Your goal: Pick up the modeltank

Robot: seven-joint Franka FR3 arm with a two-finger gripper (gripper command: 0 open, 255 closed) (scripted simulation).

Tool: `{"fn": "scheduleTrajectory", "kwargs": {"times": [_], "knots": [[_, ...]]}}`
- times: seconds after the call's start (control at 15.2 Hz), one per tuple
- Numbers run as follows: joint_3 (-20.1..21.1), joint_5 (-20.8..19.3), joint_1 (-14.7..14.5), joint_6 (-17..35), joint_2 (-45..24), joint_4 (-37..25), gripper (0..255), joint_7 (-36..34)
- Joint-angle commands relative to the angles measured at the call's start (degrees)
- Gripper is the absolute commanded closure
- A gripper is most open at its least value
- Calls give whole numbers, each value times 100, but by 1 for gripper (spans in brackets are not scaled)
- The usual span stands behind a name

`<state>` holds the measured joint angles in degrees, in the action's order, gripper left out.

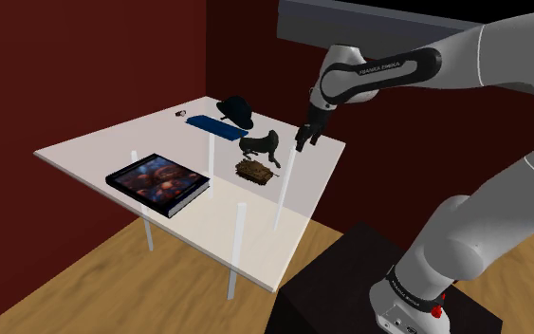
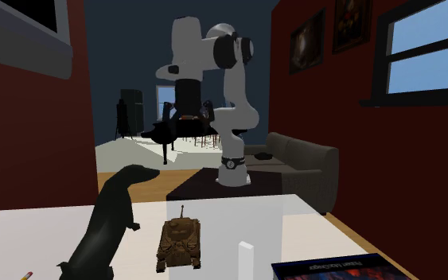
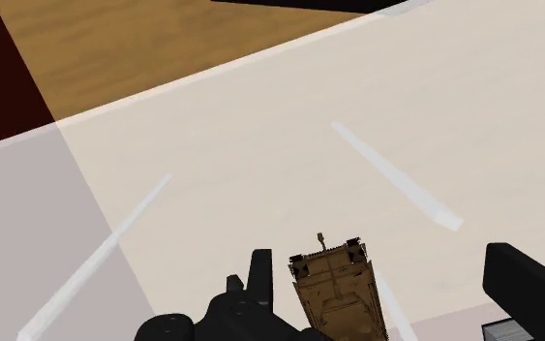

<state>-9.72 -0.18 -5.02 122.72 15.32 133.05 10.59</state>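
A pale table [image 1: 84, 152] bears a book [image 1: 156, 183], tank [image 1: 255, 172] (brown), black animal figure [image 1: 260, 145], blue pad [image 1: 212, 125] and hat [image 1: 237, 110].

In the shoulder view's upper right, the white arm [image 1: 378, 68] bore "FRANKA EMIKA" in small white capitals along its forearm. At the second exterior view's lower right, the book [image 2: 333, 266] carried reddish lettering too small to read.

Tank [image 1: 254, 172] on table [image 1: 94, 152] nr dark figurine [image 1: 260, 144]; gripper [image 1: 303, 140] close by (above tabletop)
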Motion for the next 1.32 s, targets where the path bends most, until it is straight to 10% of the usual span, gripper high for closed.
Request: {"fn": "scheduleTrajectory", "kwargs": {"times": [0.0,1.25], "knots": [[-31,175,-80,301,-468,-201,0,144],[252,1670,-87,1676,-3689,-2132,0,1473]]}}
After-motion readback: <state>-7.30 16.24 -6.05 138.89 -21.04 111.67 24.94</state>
